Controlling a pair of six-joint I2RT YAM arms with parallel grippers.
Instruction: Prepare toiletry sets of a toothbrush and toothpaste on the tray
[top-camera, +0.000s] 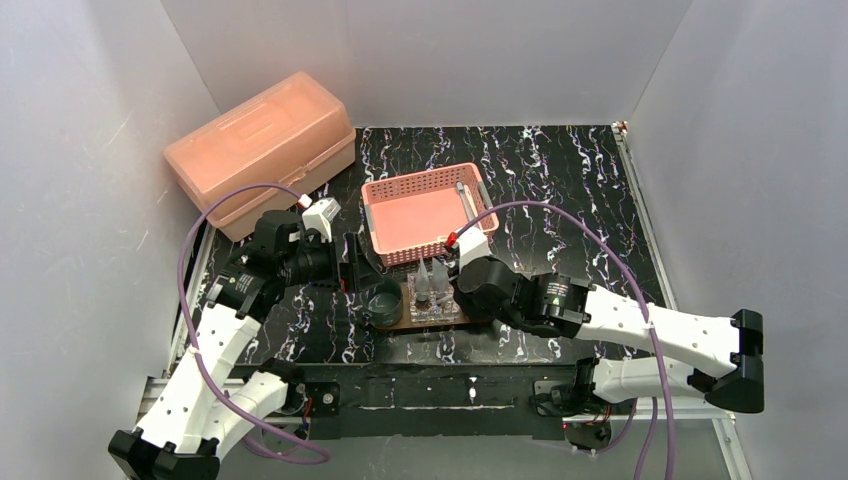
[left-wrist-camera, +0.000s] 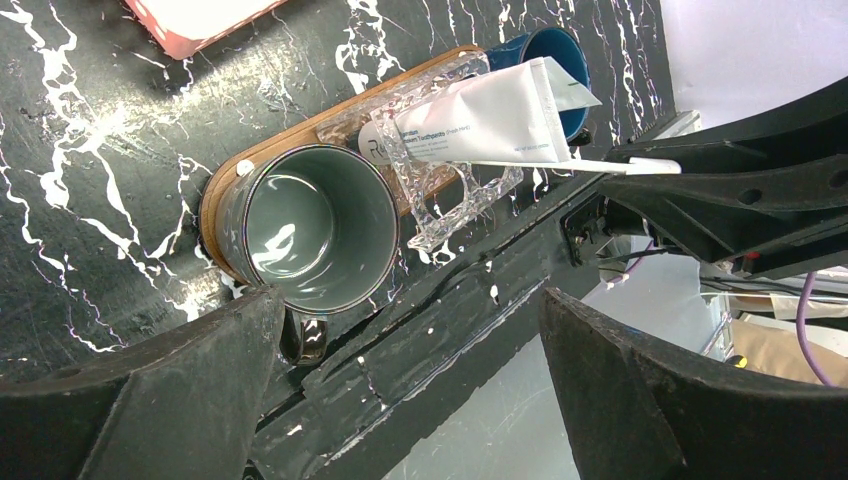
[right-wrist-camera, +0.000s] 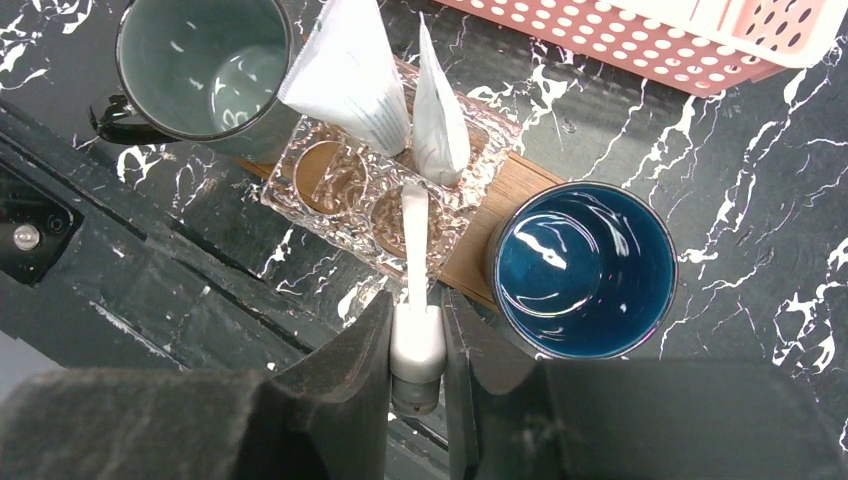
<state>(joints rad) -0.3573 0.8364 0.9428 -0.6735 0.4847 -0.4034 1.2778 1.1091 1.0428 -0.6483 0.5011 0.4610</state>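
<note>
- Two toothpaste tubes (top-camera: 431, 277) stand in the clear holder (top-camera: 432, 308) on the tray (top-camera: 425, 325), seen from above, just in front of the pink basket (top-camera: 425, 215) on the bench (top-camera: 560, 200).
- Left wrist: we find the left end effector (left-wrist-camera: 405, 300) gaping wide, gripping nothing, near the grey mug (left-wrist-camera: 320, 225).
- Right wrist: the right end effector (right-wrist-camera: 417, 310) pinches the toothbrush (right-wrist-camera: 414, 230) by its white handle, its tip reaching the holder beside the blue mug (right-wrist-camera: 585, 265).

Observed: table (top-camera: 560, 180) black with white marble veining; basket (top-camera: 420, 252) pink, perforated lattice; box (top-camera: 262, 150) pale salmon; tray (right-wrist-camera: 490, 215) brown wood; mug (right-wrist-camera: 200, 60) grey; cup (right-wrist-camera: 580, 265) deep blue, glossy; tubes (right-wrist-camera: 350, 75) white; holder (right-wrist-camera: 345, 205) clear, textured; toothbrush (right-wrist-camera: 414, 230) white.
</note>
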